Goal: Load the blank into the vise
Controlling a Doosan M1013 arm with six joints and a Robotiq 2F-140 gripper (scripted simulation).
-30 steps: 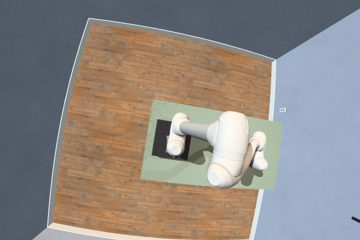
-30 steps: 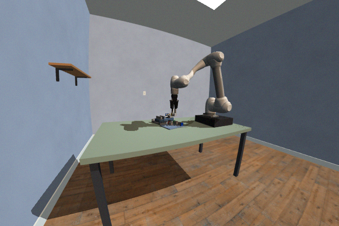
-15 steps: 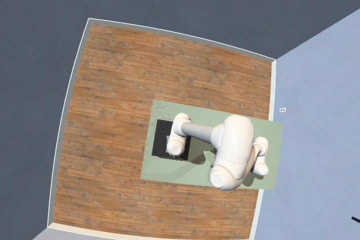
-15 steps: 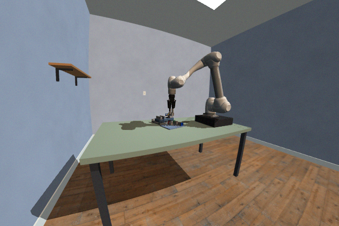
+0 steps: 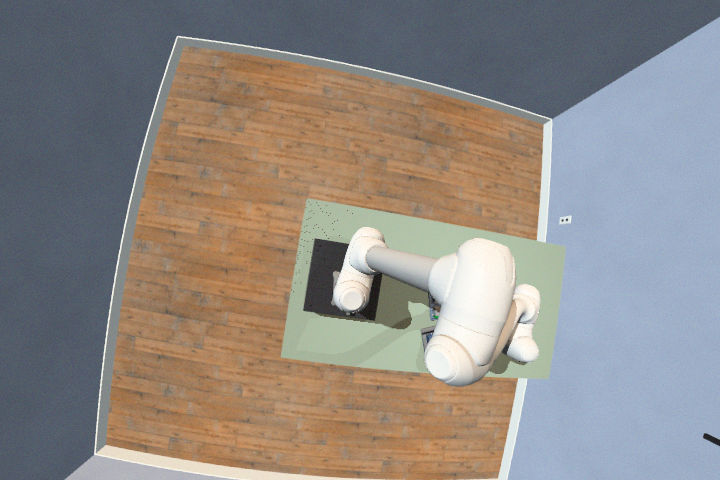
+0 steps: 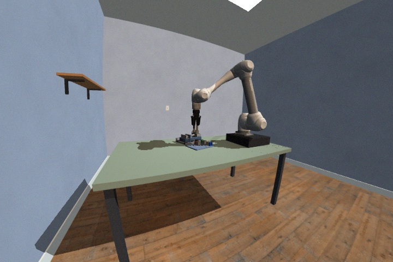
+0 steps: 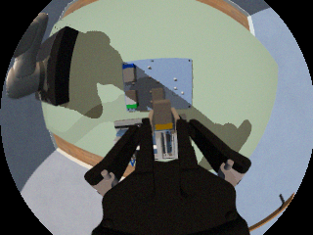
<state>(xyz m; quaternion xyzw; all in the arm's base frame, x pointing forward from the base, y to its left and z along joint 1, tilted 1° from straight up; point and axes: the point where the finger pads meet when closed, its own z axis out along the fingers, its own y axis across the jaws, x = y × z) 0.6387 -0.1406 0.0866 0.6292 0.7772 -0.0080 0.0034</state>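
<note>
My gripper points down over the vise and is shut on the blank with the yellow end. In the wrist view its yellow end faces away from the infeed plate. The milling vise shows below and beyond the yellow end; fingers and blank hide much of it. I cannot tell whether the blank touches the vise. On the plate lie a blue-ended blank, a green-ended blank and another blank, partly hidden behind the held one.
Several small pale pins stand on the infeed plate. The arm's black base block stands on the green table. In the top view the arm covers nearly all of the vise and plate.
</note>
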